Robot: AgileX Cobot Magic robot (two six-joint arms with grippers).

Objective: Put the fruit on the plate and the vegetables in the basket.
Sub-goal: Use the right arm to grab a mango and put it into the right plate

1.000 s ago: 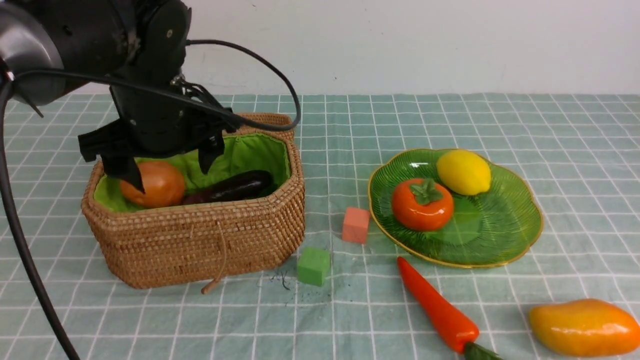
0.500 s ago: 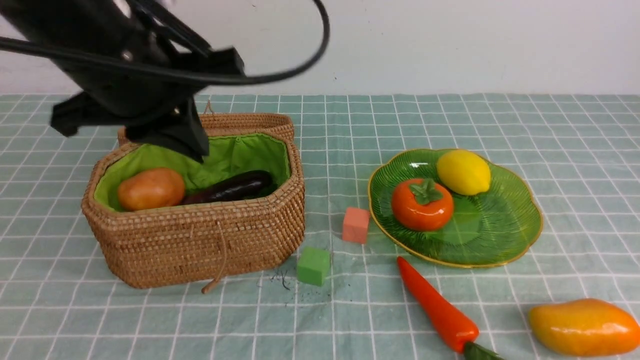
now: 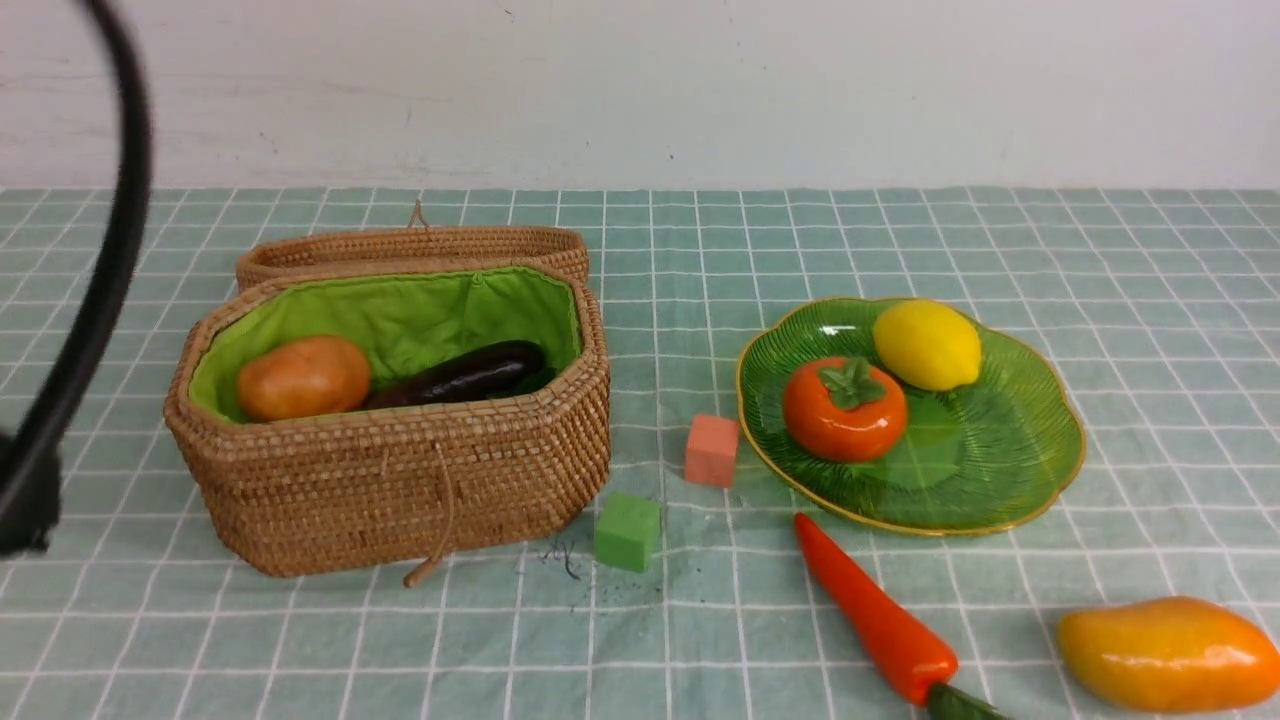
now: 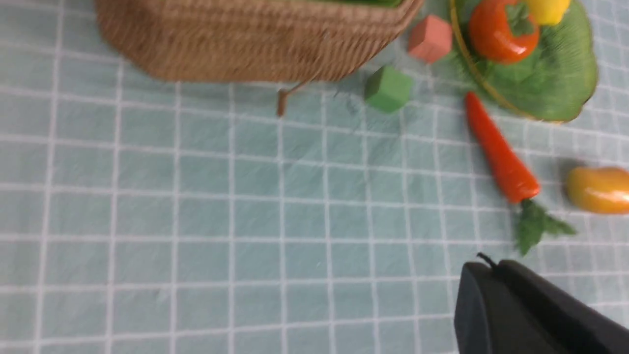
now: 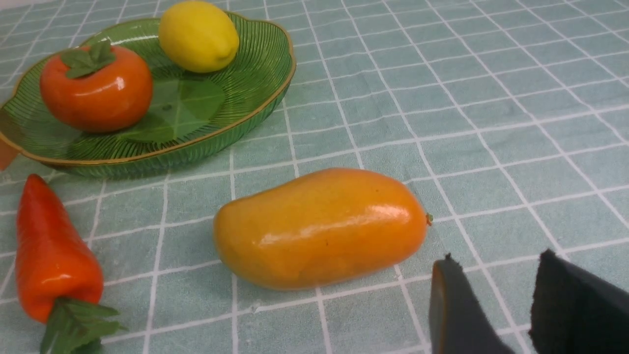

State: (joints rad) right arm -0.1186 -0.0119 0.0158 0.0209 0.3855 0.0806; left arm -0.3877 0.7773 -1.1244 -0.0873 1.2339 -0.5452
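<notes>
Farthest left, the left gripper (image 4: 484, 269) hangs over the cloth (image 3: 300, 650) on the near side of the basket (image 3: 400, 480), its jaws pressed together on nothing. The basket stands open with its lid (image 3: 410, 245) lying behind it. Inside, the potato (image 3: 303, 377) lies at the left with the eggplant (image 3: 460, 372) beside it. Right of the basket sit a green cube (image 3: 627, 531) and a pink cube (image 3: 712, 450), the pink one just beside the plate (image 3: 1000, 470). The plate holds the persimmon (image 3: 845, 408) and the lemon (image 3: 927, 344). The carrot (image 3: 875, 615) lies on the cloth in front of the plate, with the mango (image 3: 1168, 652) farther right. The right gripper (image 5: 496, 268) hovers near the mango, jaws partly apart and empty.
</notes>
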